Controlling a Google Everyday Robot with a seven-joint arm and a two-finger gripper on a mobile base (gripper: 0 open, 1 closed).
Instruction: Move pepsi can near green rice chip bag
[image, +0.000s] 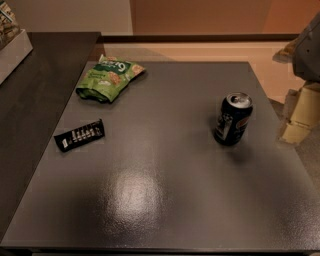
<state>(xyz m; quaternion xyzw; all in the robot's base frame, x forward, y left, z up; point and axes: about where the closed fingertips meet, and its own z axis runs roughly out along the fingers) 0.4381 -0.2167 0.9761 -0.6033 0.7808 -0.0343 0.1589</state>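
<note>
- One risk: the upright pepsi can (233, 119) tips if pushed, standing well apart from the green rice chip bag (109, 77)
- the end effector (298, 120) sits at the right edge; it is open and empty

Black wrapper bar (79, 135) flat on grey table (165, 200), left side; dark counter (35, 90) alongside.

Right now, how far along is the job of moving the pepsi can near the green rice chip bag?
Done: nothing. The pepsi can stands upright on the right side of the table, apart from the green rice chip bag at the back left. In hand: nothing; the gripper is at the view's right edge, clear of the can. Left: grasp, carry, set down by the bag.
</note>
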